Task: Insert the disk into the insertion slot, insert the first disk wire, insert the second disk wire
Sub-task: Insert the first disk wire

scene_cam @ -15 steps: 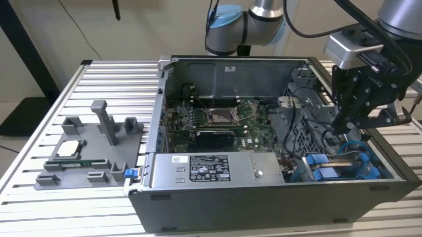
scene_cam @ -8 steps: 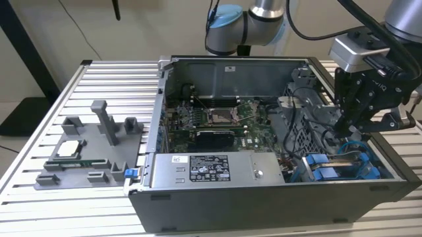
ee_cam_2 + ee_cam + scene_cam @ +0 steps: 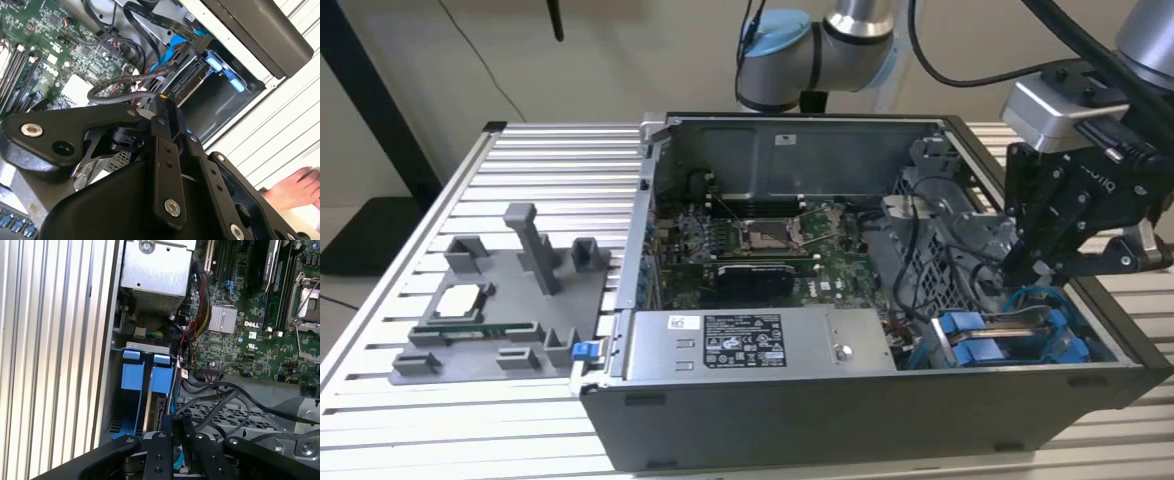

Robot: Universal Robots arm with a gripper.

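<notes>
**Black gripper hangs over the drive cage**

My black metal gripper (image 3: 1027, 272) points down into the open dark-grey computer case (image 3: 854, 420), in its near corner on the exterior view's right. The arm reaches in from that view's upper right, wrist bent so the tool stands almost upright. The gripper is closed.

Just below it, the flat silver-grey disk in its bright blue plastic carrier (image 3: 161, 382) stands on edge inside the insertion slot of the grey sheet-metal cage (image 3: 145, 346). A second blue carrier (image 3: 132, 377) sits beside it.

Room is tight. The case's side wall (image 3: 107, 365) runs right along the cage, with the slatted aluminium table (image 3: 45, 360) beyond it. The large grey labelled power-supply box (image 3: 761, 345) lies just beside the cage on the exterior view's left. Black cables (image 3: 215, 397) loop over a perforated metal panel (image 3: 225, 415) close to my tool. The green motherboard (image 3: 747, 240) lies well apart, deeper in the case. In the second wrist view, a person's hand (image 3: 295, 189) rests on the table outside the case.
</notes>
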